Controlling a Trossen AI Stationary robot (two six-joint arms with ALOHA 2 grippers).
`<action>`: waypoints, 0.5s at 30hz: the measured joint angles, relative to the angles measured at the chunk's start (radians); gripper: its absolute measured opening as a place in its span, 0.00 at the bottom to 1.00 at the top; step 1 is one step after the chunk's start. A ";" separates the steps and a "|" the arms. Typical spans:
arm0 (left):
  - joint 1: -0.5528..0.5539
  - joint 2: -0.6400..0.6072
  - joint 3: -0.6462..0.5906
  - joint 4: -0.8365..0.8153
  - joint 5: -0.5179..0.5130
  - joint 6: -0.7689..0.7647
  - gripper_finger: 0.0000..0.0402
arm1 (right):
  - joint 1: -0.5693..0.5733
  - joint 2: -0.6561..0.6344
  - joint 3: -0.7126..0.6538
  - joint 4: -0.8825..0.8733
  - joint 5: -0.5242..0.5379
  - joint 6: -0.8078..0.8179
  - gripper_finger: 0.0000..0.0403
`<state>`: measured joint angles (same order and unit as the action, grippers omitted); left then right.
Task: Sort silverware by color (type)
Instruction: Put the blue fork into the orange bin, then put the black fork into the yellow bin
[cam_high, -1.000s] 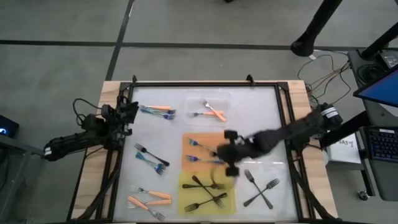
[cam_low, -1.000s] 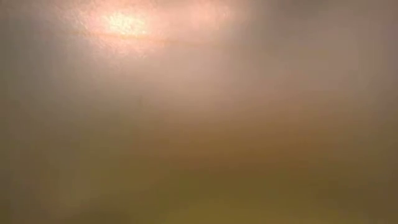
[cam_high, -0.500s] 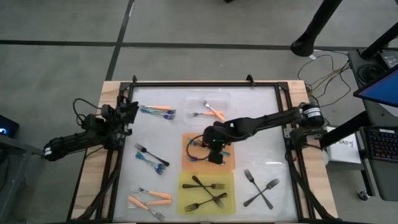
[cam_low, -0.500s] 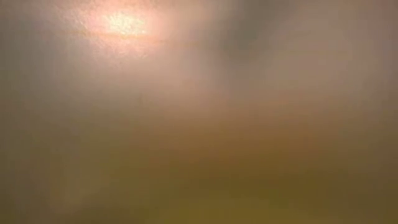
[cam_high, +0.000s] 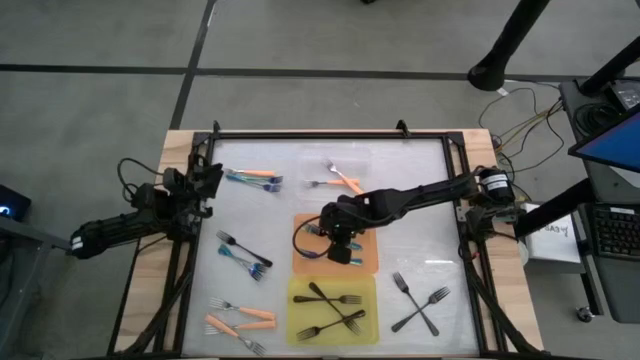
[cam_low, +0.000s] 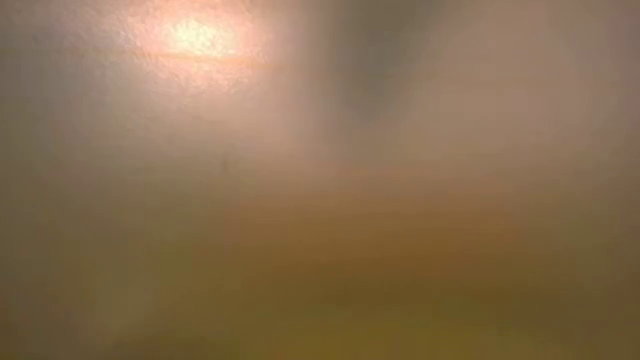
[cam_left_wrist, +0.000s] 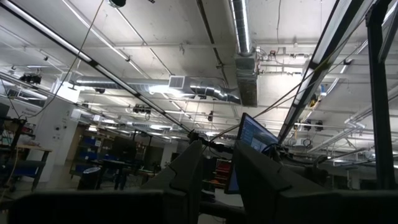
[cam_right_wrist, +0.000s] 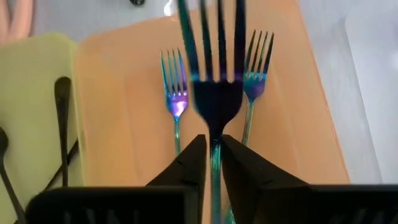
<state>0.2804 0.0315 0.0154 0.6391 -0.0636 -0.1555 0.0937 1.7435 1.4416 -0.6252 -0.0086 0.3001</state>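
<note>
A white-topped table (cam_high: 420, 200) is carrying three flat trays: a clear tray (cam_high: 336, 160) toward twelve o'clock, an orange tray (cam_high: 365, 262) at centre, a yellow tray (cam_high: 300, 300) toward six o'clock. Loose forks (cam_high: 243, 255) are lying around nine o'clock, and black forks (cam_high: 420, 303) are crossing near five.

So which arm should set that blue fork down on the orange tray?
The right. Its gripper is shut on the blue fork above the orange tray, where two blue forks lie. The left gripper waits at the table's left edge.
</note>
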 joint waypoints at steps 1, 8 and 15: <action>0.000 0.000 0.000 0.000 0.000 0.000 0.19 | 0.000 0.000 0.001 0.000 0.000 0.003 0.13; 0.000 0.000 0.000 -0.008 0.000 0.000 0.19 | 0.000 0.000 0.028 -0.070 -0.001 0.104 0.23; 0.000 0.000 0.000 -0.008 0.000 0.000 0.19 | 0.049 -0.010 0.090 -0.421 0.003 0.289 0.23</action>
<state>0.2805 0.0315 0.0154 0.6315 -0.0636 -0.1555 0.1426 1.7336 1.5318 -1.0460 -0.0054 0.5886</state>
